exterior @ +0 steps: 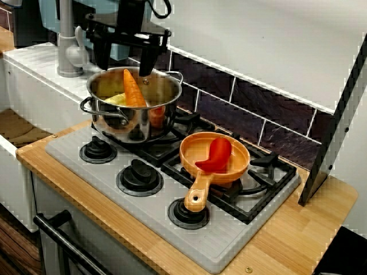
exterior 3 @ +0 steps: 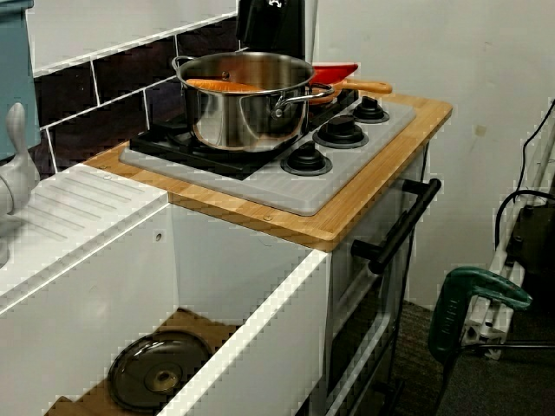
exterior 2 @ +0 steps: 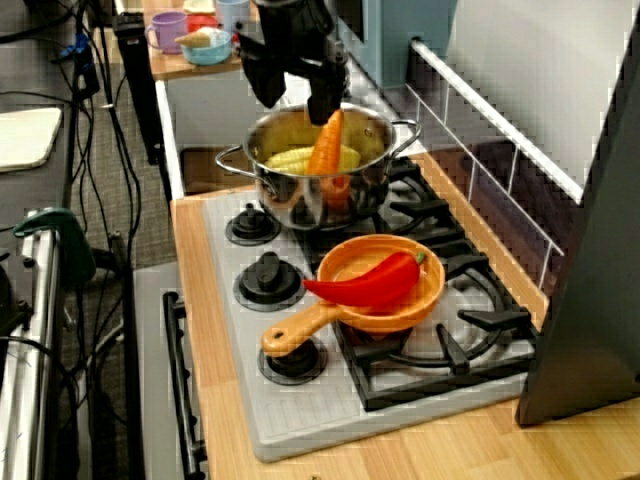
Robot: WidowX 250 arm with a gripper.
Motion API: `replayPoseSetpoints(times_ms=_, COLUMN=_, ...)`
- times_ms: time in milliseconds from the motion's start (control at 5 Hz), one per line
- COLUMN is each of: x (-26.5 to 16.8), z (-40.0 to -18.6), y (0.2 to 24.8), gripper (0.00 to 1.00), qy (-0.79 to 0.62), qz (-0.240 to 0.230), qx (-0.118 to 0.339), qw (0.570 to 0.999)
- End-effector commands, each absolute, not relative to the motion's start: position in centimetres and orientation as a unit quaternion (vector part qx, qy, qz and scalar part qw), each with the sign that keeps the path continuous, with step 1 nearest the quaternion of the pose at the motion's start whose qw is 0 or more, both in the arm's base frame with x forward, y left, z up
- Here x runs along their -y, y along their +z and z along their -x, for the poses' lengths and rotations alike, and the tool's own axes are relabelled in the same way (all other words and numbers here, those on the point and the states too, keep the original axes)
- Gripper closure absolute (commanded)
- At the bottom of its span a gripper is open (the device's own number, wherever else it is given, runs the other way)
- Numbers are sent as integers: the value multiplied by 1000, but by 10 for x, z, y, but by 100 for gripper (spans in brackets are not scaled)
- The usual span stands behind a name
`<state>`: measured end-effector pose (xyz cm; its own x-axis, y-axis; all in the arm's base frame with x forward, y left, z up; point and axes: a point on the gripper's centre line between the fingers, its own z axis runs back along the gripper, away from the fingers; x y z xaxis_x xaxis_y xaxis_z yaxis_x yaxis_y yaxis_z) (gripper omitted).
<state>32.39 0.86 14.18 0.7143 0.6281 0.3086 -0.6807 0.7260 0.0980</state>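
Leaning against the far wall of the steel pot [exterior: 114, 123], the carrot [exterior: 135, 91] is standing tilted. Its thick end is sitting down inside and its tip is staying below the rim. Your pincer [exterior: 123, 66] is hanging right over the pot with its two black fingers apart, gripping nothing. In the view from the front of the stove, one finger [exterior: 146, 60] is sitting just beside the carrot's tip, though I cannot tell whether the two are touching. A yellow corn cob [exterior 2: 290, 158] is lying in the pot beside the carrot.

The pot is sitting on the burner at the back corner of the grey hob [exterior: 143, 212], at the sink end. On the neighbouring burner, toward the hob's other end, an orange pan [exterior: 198, 146] is carrying a red chili pepper [exterior: 217, 156], with its handle pointing at the front edge. The hob is lying on a wooden worktop [exterior: 287, 240]. In the view from the sink side, a dark lid [exterior 3: 160, 377] is lying down in the sink basin.
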Motion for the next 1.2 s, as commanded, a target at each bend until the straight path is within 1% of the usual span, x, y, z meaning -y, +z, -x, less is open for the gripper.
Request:
replayPoseSetpoints(times_ms=0, x=-16, z=-320, y=151, gripper=0, qy=428, qz=-83, qx=174, qw=883)
replayPoseSetpoints(times_ms=200, x=-18, z=-320, y=144, gripper=0, qy=465, qz=-75, qx=174, qw=865)
replayPoseSetpoints(times_ms=400, x=-18, z=-327, y=134, gripper=0, qy=497, qz=-76, qx=163, qw=849)
replayPoseSetpoints(times_ms=1000, x=-16, z=-343, y=130, gripper=0, qy=538, qz=-61, qx=129, qw=831)
